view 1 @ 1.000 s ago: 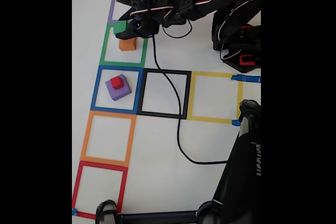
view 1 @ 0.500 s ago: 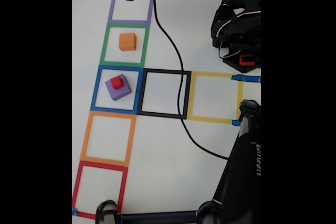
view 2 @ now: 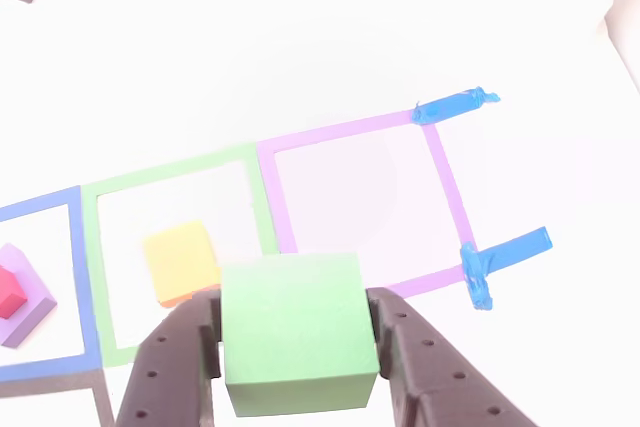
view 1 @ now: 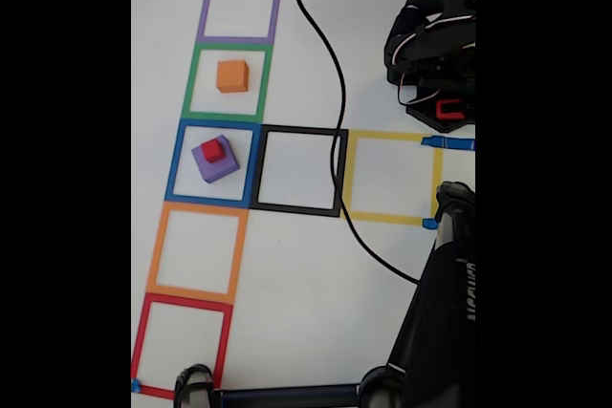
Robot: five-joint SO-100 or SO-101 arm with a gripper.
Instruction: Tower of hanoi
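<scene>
- The purple cube [view 2: 22,299], carrying the red cube [view 2: 8,292], is seen far left of the end effector [view 2: 298,347].
- The orange cube [view 2: 182,264] lies just left, below it.
- The green cube [view 2: 297,332] is pinched by the end effector, raised beside the purple tape square [view 2: 448,183].

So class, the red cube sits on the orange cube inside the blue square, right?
No. In the fixed view the red cube sits on the purple cube inside the blue square; the orange cube stands alone in the green square.
</scene>
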